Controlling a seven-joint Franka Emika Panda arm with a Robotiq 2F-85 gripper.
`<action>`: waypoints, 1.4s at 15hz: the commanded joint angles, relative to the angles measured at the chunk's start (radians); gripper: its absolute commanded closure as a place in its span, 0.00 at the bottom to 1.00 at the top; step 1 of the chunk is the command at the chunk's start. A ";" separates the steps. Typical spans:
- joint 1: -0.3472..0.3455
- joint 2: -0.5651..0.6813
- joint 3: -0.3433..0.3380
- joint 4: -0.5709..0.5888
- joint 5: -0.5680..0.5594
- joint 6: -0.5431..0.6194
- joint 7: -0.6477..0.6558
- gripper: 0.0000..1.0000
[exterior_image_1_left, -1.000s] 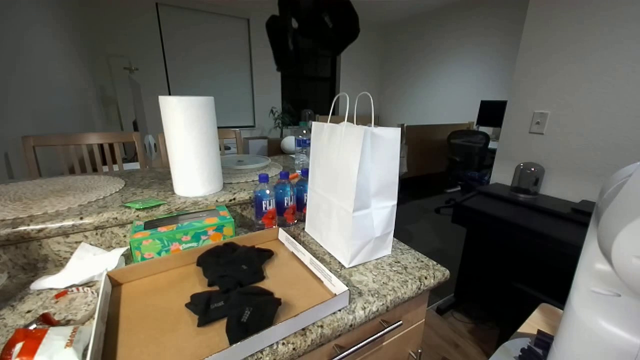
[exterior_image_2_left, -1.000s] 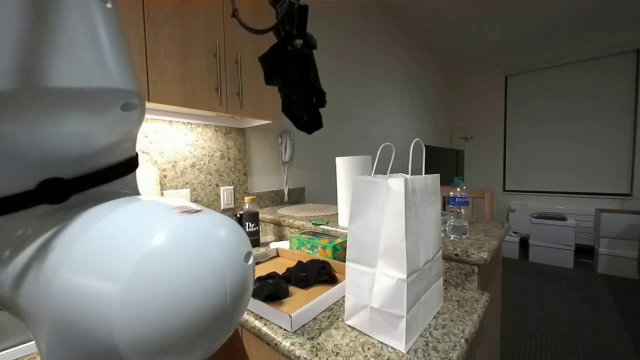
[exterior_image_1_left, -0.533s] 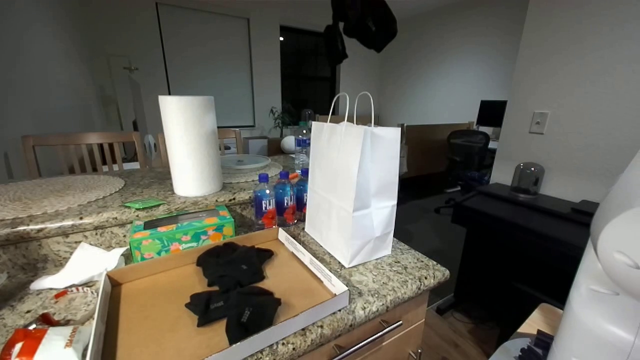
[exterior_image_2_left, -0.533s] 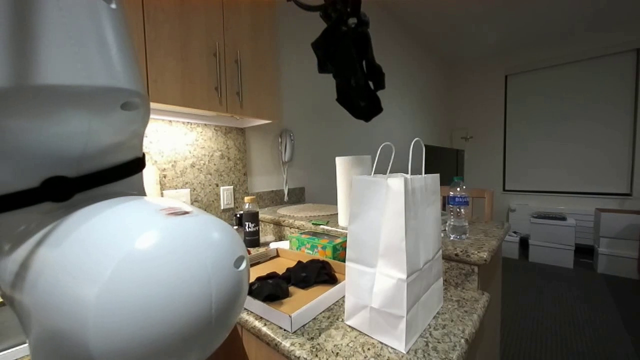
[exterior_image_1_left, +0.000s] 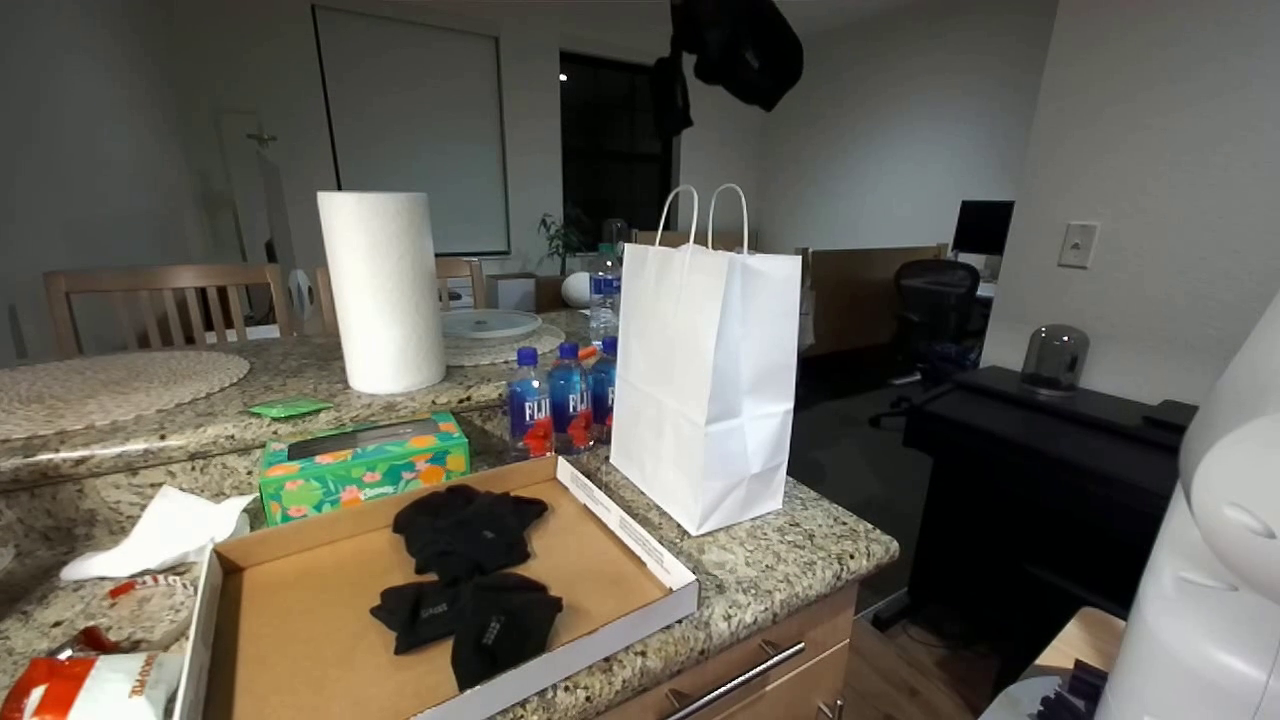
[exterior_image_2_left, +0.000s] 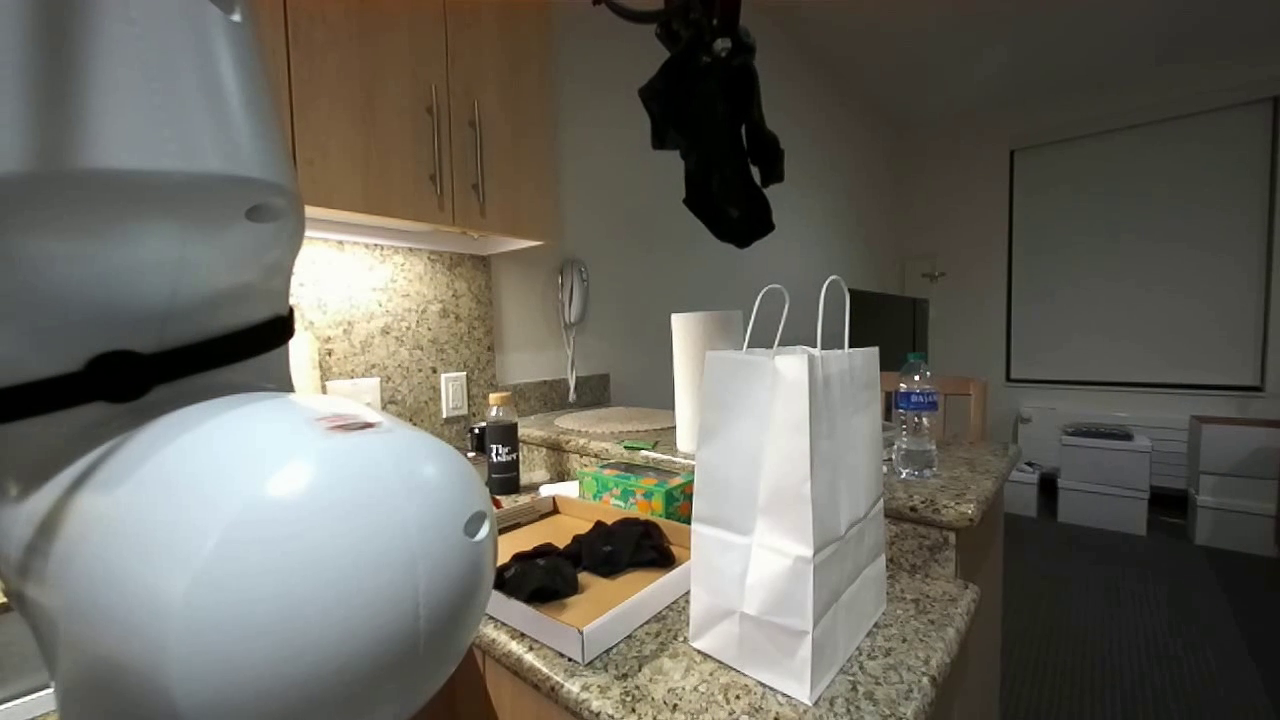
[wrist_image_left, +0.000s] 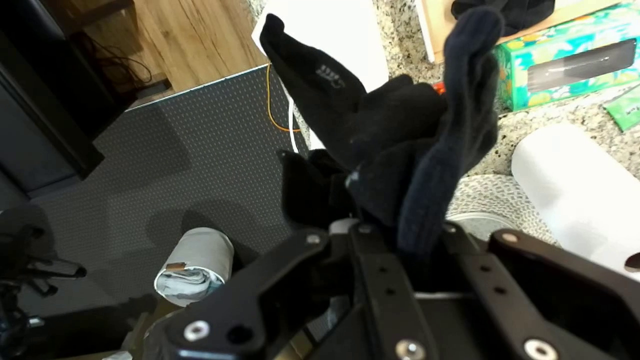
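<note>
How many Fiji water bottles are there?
3 in an exterior view, in a row: left bottle, middle bottle and right bottle, the last partly covered by the white paper bag; more could be hidden behind it.

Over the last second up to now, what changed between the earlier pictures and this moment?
The gripper and the black socks it holds moved rightward in both exterior views, and now appear more nearly over the white paper bag. Nothing was taken hold of or let go. The bag, the cardboard tray and the dark socks inside stayed put.
</note>
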 joint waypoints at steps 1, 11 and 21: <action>-0.007 0.005 -0.036 -0.011 0.049 0.006 -0.066 0.89; -0.019 0.074 -0.216 -0.003 0.168 0.034 -0.394 0.89; 0.034 0.164 -0.206 -0.011 0.135 0.095 -0.455 0.89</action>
